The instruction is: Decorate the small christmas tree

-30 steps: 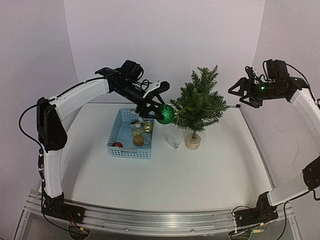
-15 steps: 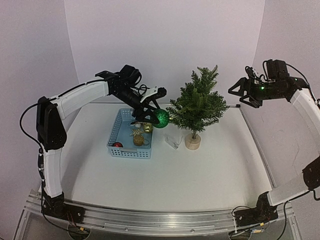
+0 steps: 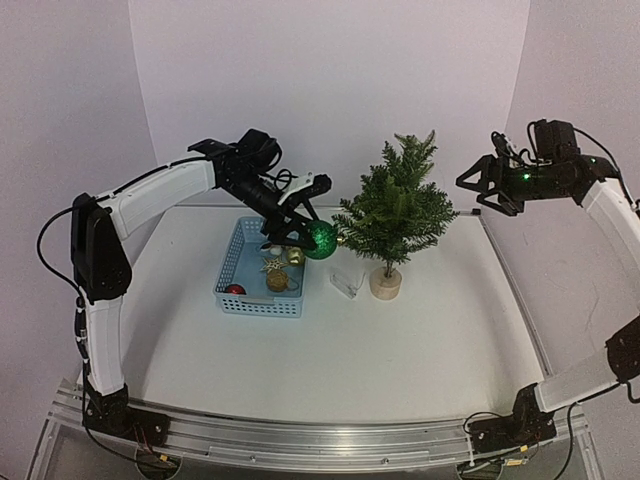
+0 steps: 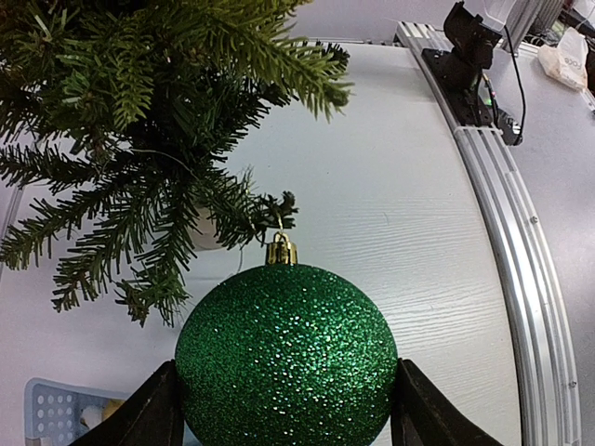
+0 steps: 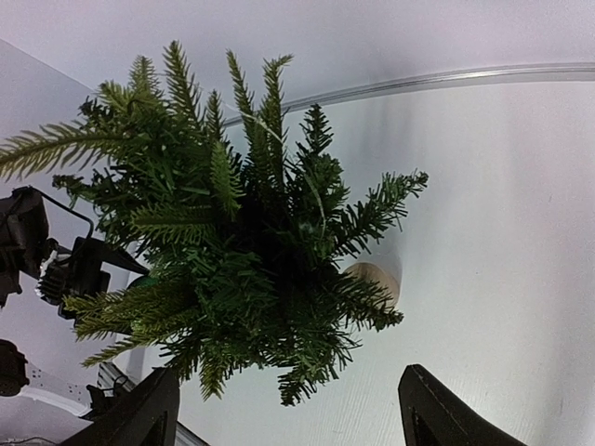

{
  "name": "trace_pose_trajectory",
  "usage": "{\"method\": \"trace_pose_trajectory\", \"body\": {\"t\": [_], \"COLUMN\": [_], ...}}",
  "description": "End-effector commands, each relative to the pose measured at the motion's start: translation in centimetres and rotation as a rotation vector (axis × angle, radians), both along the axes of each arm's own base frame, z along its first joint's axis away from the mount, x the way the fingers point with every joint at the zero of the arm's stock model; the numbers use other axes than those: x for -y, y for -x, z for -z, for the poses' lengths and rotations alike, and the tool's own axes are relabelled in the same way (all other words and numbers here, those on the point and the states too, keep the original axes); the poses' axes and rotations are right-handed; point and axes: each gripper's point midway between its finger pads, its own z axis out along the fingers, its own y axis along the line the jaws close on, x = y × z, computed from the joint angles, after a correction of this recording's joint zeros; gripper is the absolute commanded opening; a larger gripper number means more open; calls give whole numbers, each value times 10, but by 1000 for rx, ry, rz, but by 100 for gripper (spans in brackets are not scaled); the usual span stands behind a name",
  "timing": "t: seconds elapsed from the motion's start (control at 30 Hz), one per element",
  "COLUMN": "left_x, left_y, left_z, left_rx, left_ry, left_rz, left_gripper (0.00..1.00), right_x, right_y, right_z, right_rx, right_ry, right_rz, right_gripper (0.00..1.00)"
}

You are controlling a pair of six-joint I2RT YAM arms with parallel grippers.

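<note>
The small christmas tree (image 3: 395, 205) stands on its round wooden base (image 3: 385, 283) at the middle back of the table. My left gripper (image 3: 312, 232) is shut on a green glitter ball (image 3: 321, 240) just left of the tree's lowest left branches. In the left wrist view the ball (image 4: 286, 358) fills the gap between both fingers, and its gold cap (image 4: 281, 249) sits right under a branch tip (image 4: 270, 206). My right gripper (image 3: 478, 185) hangs open, high and to the right of the tree. The right wrist view shows the tree (image 5: 232, 242) beyond the empty fingers.
A blue basket (image 3: 228, 262) stands left of the tree, holding a red ball (image 3: 235, 290) and gold ornaments (image 3: 277, 278). A small clear item (image 3: 345, 283) lies on the table between basket and tree base. White walls close off the back and sides.
My left gripper has drawn the green ball a little to the left and down, away from the tree's branches. The right arm has stayed in place.
</note>
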Motion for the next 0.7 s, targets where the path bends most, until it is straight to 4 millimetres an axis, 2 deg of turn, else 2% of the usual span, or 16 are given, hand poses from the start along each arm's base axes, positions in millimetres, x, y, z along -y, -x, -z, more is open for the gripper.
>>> {"method": "trace_pose_trajectory", "body": {"t": [0.0, 0.13, 0.4, 0.5, 0.67], "left_x": [-3, -3, 7, 11, 10], "left_y": [14, 17, 27, 29, 33], "left_z": [-55, -52, -53, -51, -33], "left_rx": [44, 35, 32, 26, 14], "left_ry": [92, 84, 84, 77, 30], "left_rz": [18, 24, 47, 44, 33], "left_gripper": [32, 31, 31, 31, 31], "right_x": [-21, -24, -27, -35, -45], "right_y": [21, 32, 29, 30, 36], "right_z": [-28, -37, -29, -30, -29], "right_rx": [115, 174, 145, 146, 159], "right_ry": [-50, -49, -61, -76, -61], "right_rz": [-113, -132, -141, -177, -213], "right_gripper": [81, 82, 82, 82, 82]}}
